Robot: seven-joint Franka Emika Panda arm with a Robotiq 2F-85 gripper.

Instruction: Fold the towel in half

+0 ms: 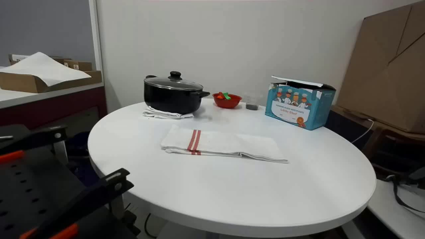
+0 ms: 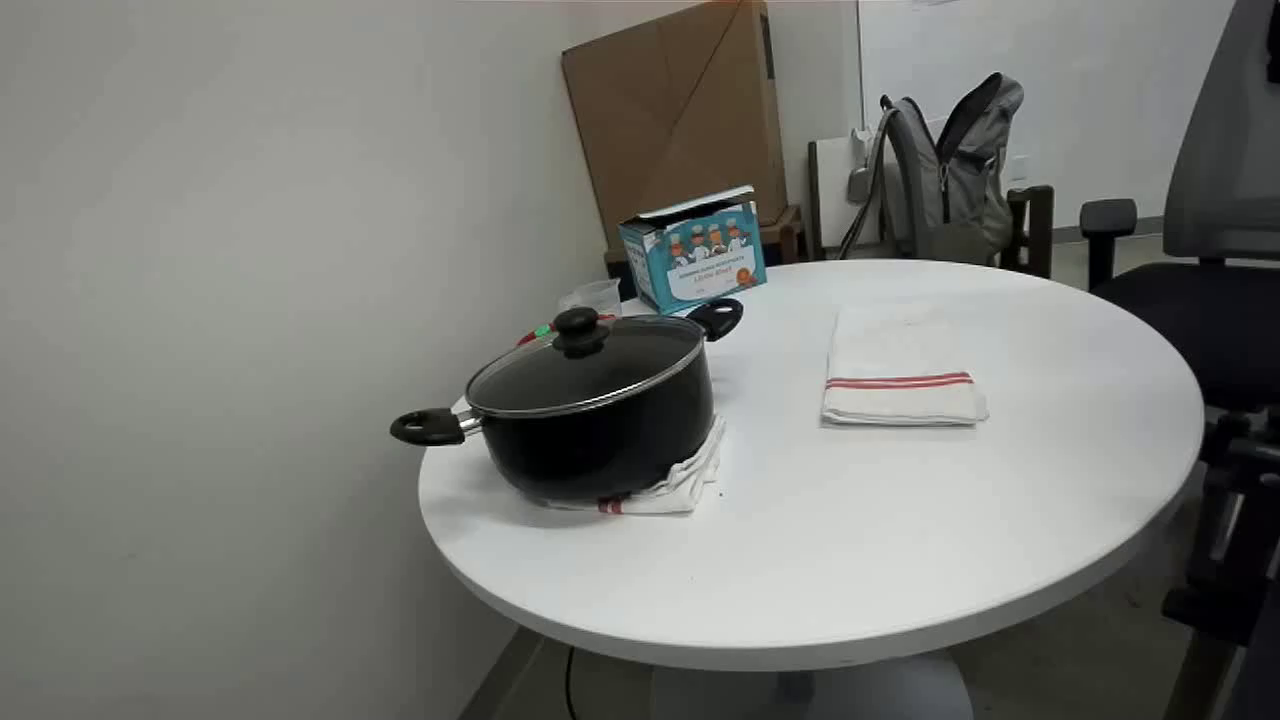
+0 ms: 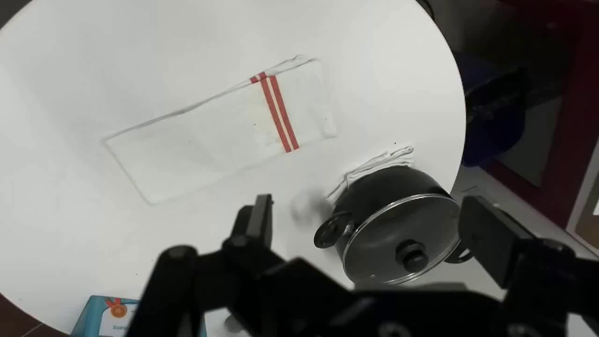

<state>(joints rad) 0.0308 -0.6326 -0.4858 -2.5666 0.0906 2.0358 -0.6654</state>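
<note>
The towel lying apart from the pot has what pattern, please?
The towel is white with two red stripes across it, shown best in the wrist view.

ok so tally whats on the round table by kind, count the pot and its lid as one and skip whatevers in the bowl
Pots: 1, the black pot
Cloths: 2, the towel and the folded cloth under the pot
Bowls: 1, the red bowl
Cups: 1, the clear cup
Boxes: 1, the blue box
Total: 6
</note>
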